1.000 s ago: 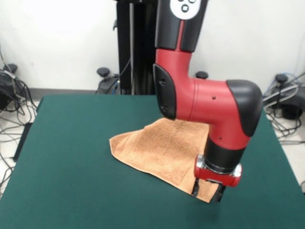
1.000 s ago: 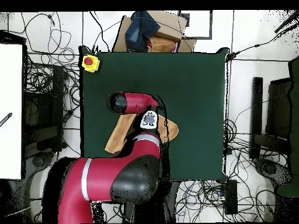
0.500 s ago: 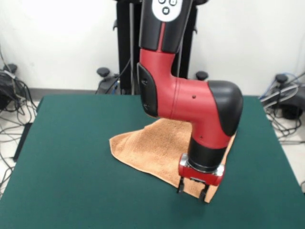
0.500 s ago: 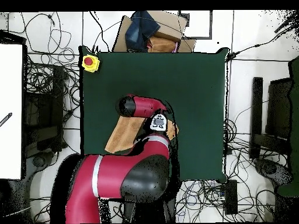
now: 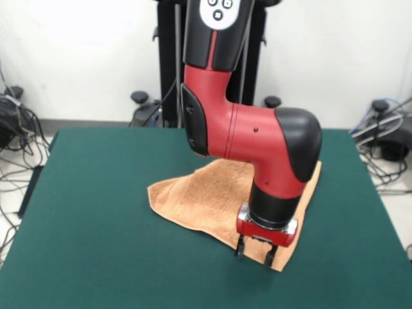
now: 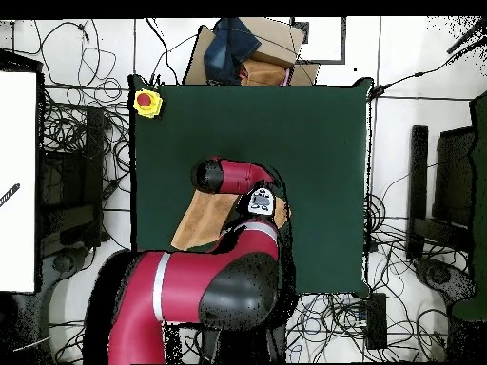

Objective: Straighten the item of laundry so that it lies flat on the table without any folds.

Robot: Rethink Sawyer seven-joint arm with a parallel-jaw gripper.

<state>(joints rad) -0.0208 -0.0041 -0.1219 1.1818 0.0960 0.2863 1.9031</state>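
My end effector (image 5: 254, 252) hangs with fingers spread over the towel's (image 5: 206, 196) front corner. The cloth stretches back from it across the worktop (image 5: 96, 225).

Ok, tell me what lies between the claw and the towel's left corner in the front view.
Only towel: its orange cloth runs unbroken from the claw, at the front corner, to the left corner. Nothing else rests on that stretch; the front view shows it.

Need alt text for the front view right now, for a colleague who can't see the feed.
A red and black robot arm reaches down over a peach-orange towel on a dark green table, its open gripper at the towel's near corner. The towel lies rumpled, not yet flat, partly hidden behind the arm.
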